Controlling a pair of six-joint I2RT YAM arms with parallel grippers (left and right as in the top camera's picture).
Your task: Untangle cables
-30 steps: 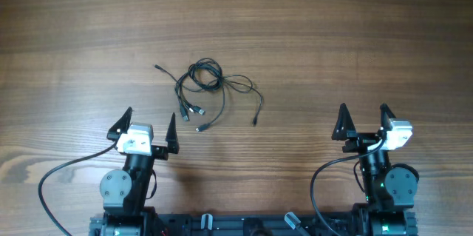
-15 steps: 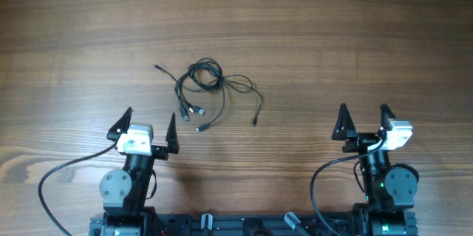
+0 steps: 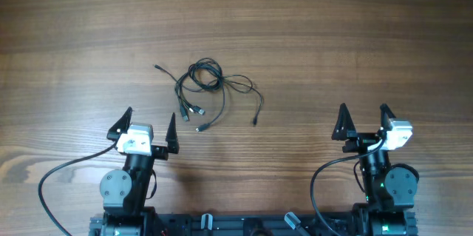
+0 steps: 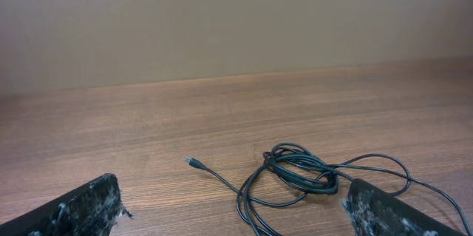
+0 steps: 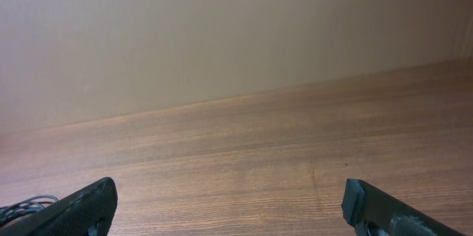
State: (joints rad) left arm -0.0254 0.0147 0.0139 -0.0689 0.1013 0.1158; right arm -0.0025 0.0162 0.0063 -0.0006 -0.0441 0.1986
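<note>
Cables (image 3: 211, 92) knotted on table (image 3: 332, 29), far and slightly right of left end effector (image 3: 150, 114) (clearly the nearer one), well left of right end effector (image 3: 363, 107); both spread wide, holding nothing.

Entry 1, left wrist view: cables (image 4: 295, 173), lower strands cut off at the bottom edge; one outer loop passes behind a finger (image 4: 384, 210) of the left hand (image 4: 230, 191).

Entry 2, right wrist view: cables (image 5: 22, 206), only a sliver at the left edge.

Entry 3, overhead: plug ends (image 3: 198, 128) too small to identify; crossings within the coil (image 3: 205, 75) unreadable. Arm bases (image 3: 126, 217) cut off at the bottom edge.
</note>
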